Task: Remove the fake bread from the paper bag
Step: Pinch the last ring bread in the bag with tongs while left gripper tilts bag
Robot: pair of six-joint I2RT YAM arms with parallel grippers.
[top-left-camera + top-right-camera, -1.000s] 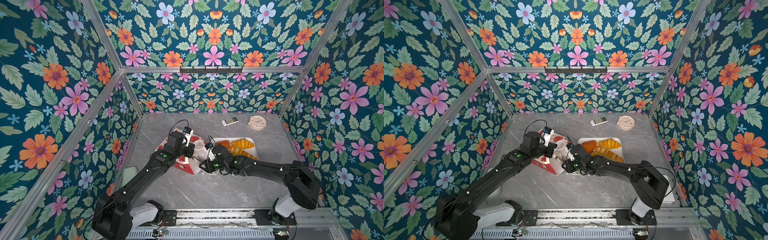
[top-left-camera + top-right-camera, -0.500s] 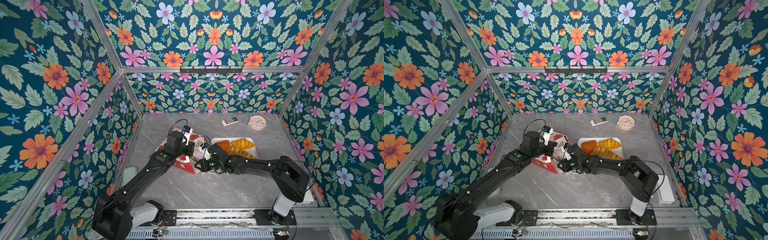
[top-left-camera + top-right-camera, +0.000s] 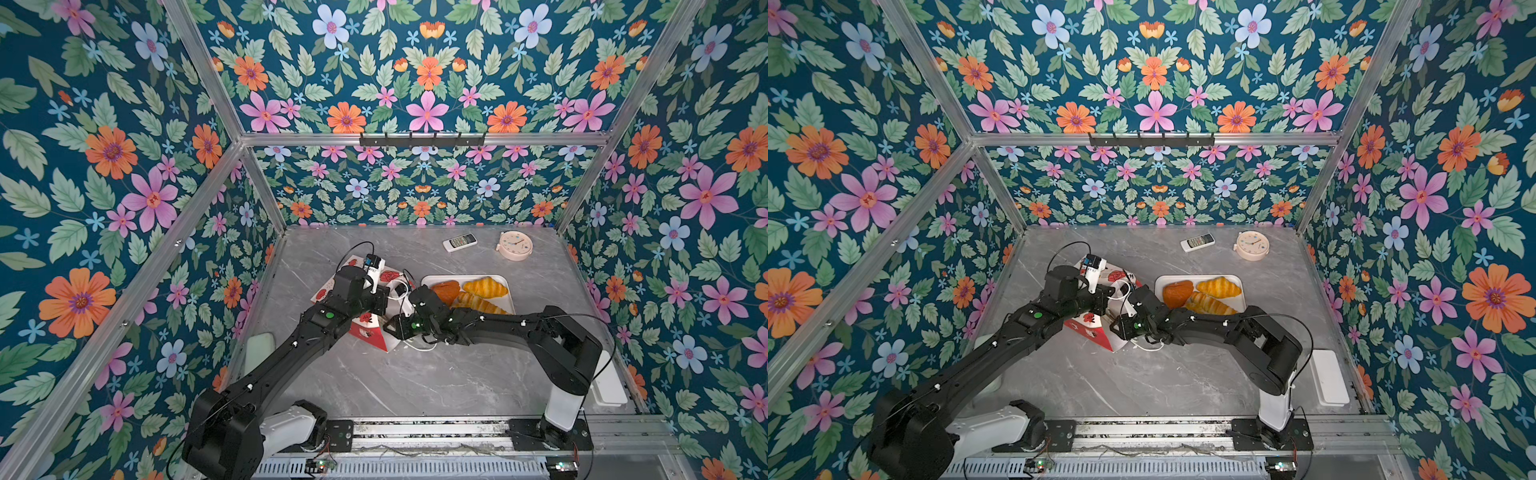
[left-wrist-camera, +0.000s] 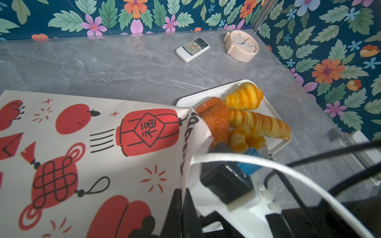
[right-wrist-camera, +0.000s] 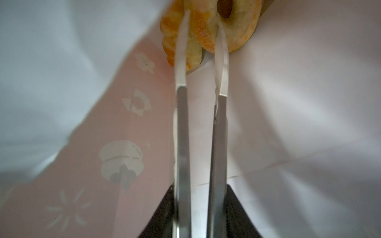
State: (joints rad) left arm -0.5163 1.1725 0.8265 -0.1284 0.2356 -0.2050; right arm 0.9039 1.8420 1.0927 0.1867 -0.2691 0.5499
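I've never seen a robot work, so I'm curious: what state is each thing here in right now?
Paper bag: lying on its side, mouth held open.
Left gripper: shut on the bag's rim.
Right gripper: inside the bag, partly open, holding tongs at a ring donut.
Tray: flat on the table, holding several pastries.
Remote: flat, buttons up.
Clock: on its back, face up.
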